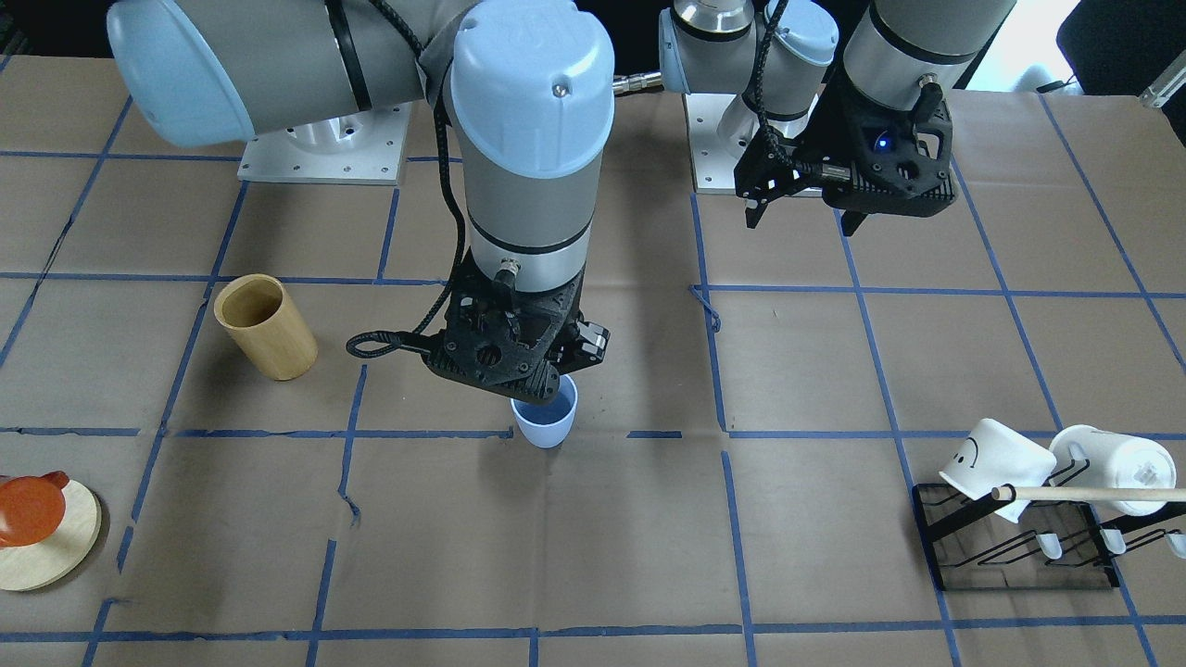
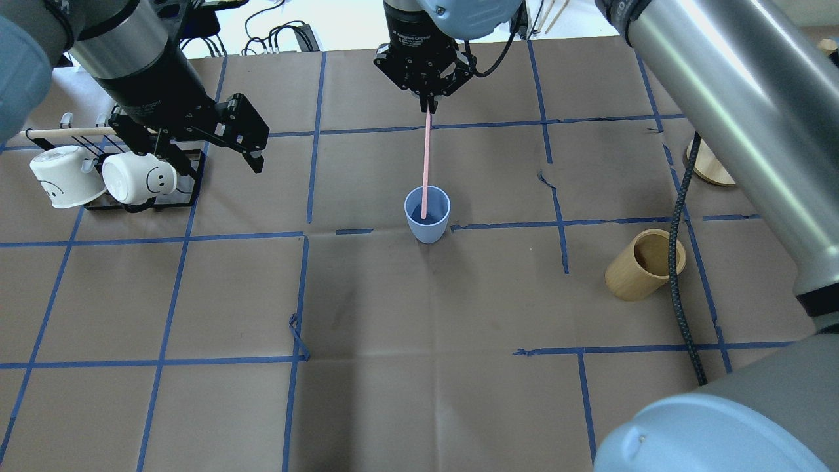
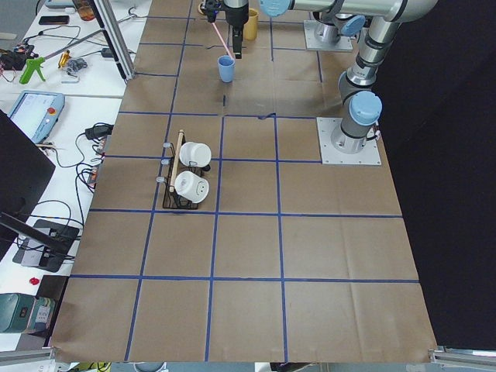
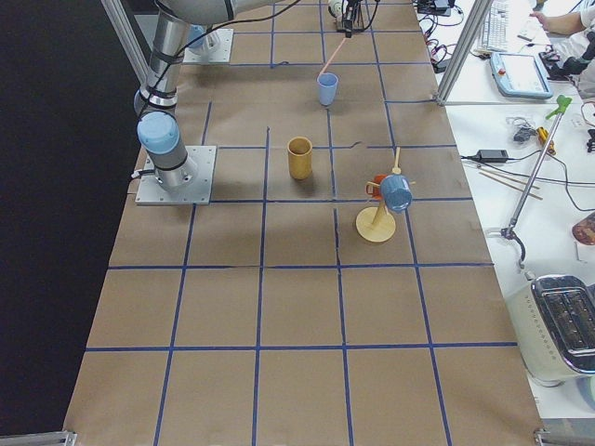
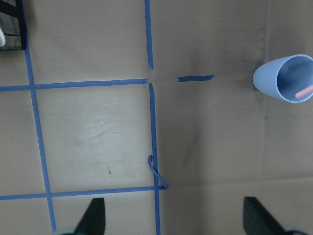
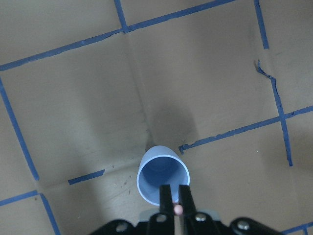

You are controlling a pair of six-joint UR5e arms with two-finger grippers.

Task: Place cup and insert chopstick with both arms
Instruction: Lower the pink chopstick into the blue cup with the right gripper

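The chopstick (image 2: 426,164) stands with its end inside the cup (image 2: 427,229).

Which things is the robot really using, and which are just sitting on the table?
Using: the blue cup, the pink chopstick dipping into it, the right gripper pinching the chopstick, the open left gripper.
Just sitting: the tan cup, two white mugs on a black rack, the wooden dowel.

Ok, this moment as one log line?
right pincer: shut on chopstick | chopstick: tip inside cup | cup: upright | left pincer: open, empty
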